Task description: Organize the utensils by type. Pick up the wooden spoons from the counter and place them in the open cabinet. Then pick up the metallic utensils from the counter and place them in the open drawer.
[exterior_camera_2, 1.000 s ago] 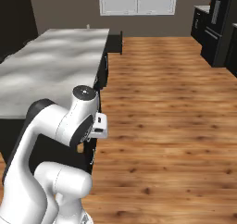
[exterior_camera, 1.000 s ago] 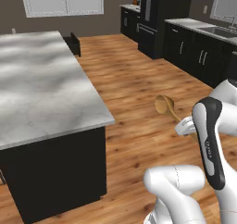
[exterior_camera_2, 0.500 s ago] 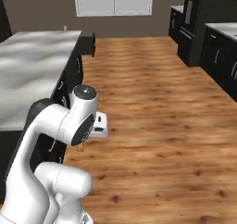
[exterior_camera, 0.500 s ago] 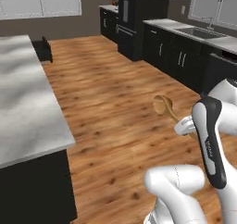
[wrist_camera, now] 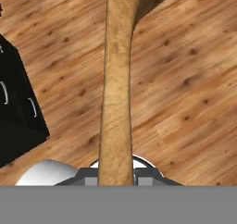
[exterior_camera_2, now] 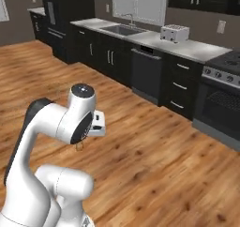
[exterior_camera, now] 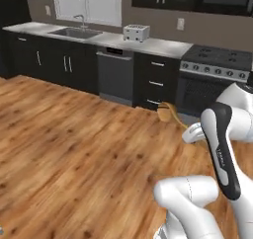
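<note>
Gripper (exterior_camera: 190,133) is clamping the handle of a wooden spoon (wrist_camera: 116,89), carrying it in the air above the wood floor (exterior_camera: 74,159) with its round bowl pointing toward the stove (exterior_camera: 212,80). Left of the stove along the far wall, a marble counter (exterior_camera_2: 140,36) on black base cabinets (exterior_camera: 54,67) is bearing a sink (exterior_camera: 76,32) and a white toaster (exterior_camera: 136,32), all well apart from the spoon.
</note>
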Motion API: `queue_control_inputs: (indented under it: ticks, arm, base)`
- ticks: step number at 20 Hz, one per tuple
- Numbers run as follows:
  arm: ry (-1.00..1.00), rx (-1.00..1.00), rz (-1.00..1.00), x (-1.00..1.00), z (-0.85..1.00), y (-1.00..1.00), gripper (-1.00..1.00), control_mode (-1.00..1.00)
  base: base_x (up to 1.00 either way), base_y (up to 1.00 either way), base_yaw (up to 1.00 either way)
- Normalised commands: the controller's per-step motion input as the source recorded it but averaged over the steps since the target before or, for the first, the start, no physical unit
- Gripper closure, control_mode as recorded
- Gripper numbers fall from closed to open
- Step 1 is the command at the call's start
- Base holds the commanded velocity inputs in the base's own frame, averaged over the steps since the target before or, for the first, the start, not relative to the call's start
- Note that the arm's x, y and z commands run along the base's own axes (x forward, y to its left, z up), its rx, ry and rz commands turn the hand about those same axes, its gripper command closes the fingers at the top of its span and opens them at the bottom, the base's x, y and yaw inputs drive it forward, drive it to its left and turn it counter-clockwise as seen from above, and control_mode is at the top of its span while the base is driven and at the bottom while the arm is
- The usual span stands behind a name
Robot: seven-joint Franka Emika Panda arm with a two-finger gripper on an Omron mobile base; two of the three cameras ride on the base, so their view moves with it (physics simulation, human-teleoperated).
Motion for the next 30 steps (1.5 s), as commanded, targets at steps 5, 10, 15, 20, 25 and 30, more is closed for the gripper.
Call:
queue_control_inputs:
  ticks: [5, 10, 15, 20, 25, 30]
  arm:
    - [0.00, 0.00, 0.00, 0.00, 0.00, 0.00, 1.00, 1.00]
    - [0.00, 0.00, 0.00, 0.00, 0.00, 0.00, 1.00, 1.00]
    - [0.00, 0.00, 0.00, 0.00, 0.00, 0.00, 1.00, 1.00]
    - [0.00, 0.00, 0.00, 0.00, 0.00, 0.00, 1.00, 1.00]
    - [0.00, 0.00, 0.00, 0.00, 0.00, 0.00, 1.00, 1.00]
    - [0.00, 0.00, 0.00, 0.00, 0.00, 0.00, 1.00, 1.00]
  base:
    - [0.10, -0.04, -0.98]
    - [0.61, 0.02, -0.57]
    - [0.97, 0.14, -0.15]
    - [1.00, 0.04, -0.05]
    - [0.90, -0.11, -0.19]
    - [0.83, -0.33, -0.16]
